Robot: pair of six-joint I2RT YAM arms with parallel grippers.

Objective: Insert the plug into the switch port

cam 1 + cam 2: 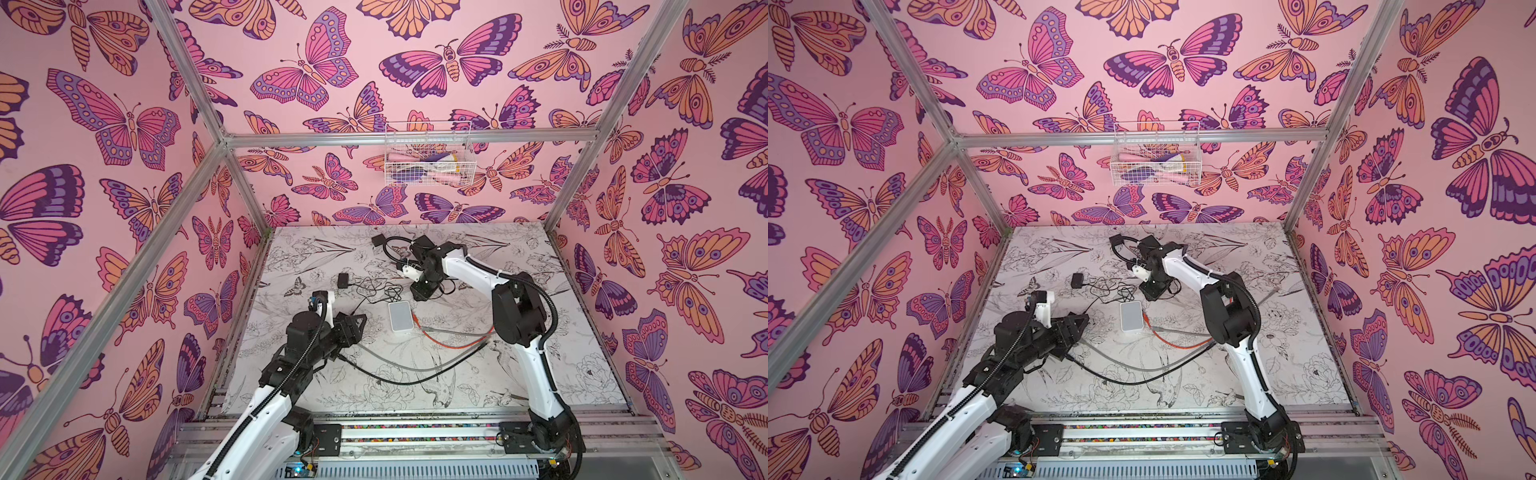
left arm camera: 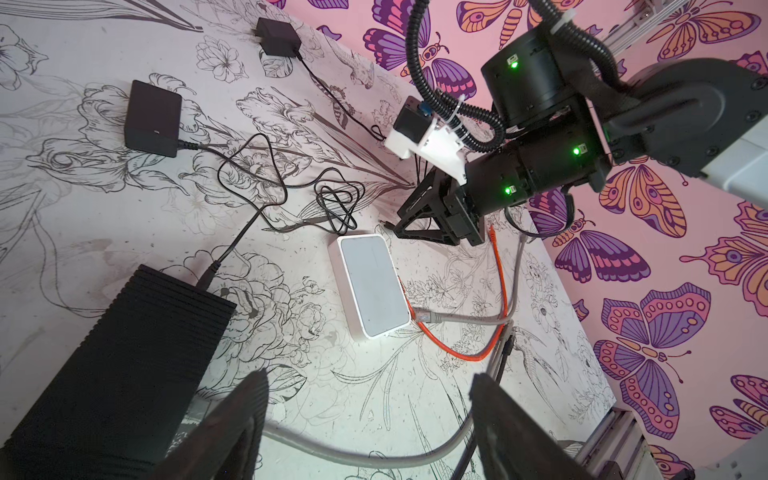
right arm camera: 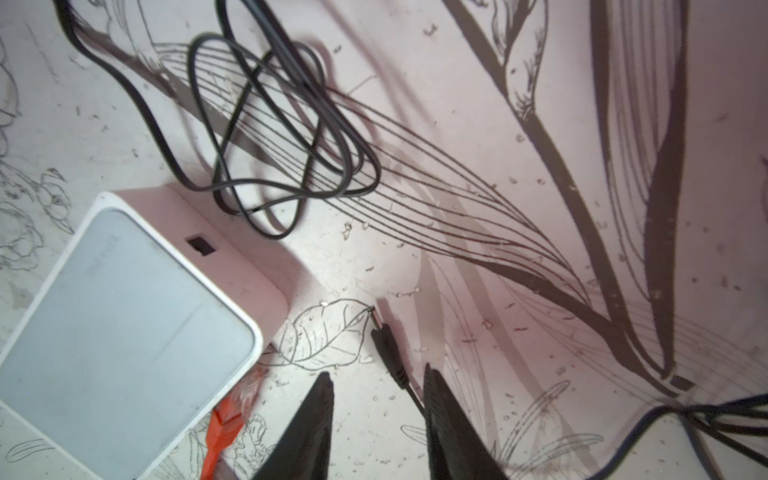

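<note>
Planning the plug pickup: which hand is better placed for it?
Right. The right hand hangs open with the plug just ahead of it, near the switch port; the left hand hovers open farther back.

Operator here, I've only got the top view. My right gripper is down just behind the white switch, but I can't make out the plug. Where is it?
Observer: In the right wrist view the plug lies flat on the table inside the open right gripper, nearer one side, not clamped.
Operator: And the port it goes into?
Observer: A small dark port sits on the side face of the switch that faces the coiled black cable; it looks empty.
Operator: Left gripper carrying anything?
Observer: No. The left wrist view shows the left gripper open and empty, a grey cable on the table below it.
</note>
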